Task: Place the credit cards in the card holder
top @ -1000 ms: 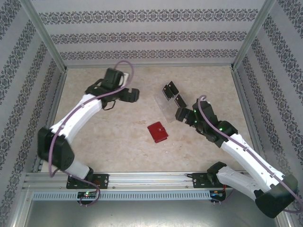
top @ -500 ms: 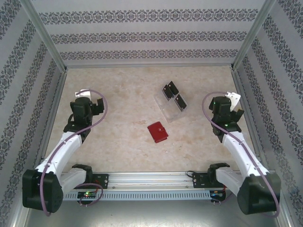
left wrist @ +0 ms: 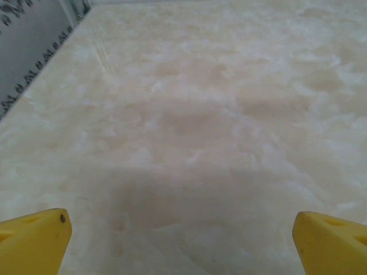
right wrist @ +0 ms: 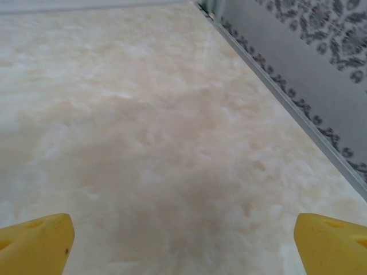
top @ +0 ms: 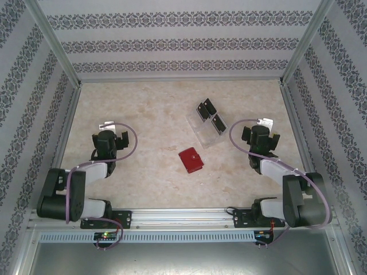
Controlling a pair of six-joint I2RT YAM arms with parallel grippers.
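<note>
Mid-frame, card holder (top: pixel 190 160) lies shut; both arms' jaws apart, empty. We shd open it 1st, then pinch credit cards (top: pixel 205 109) off clear rack (top: pixel 202 133) edgewise.

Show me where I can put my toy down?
Bare table: far left, beyond the left hand, and the near strip between the red wallet and the rail. Crowded: right of middle, around the clear rack with black cards.
</note>
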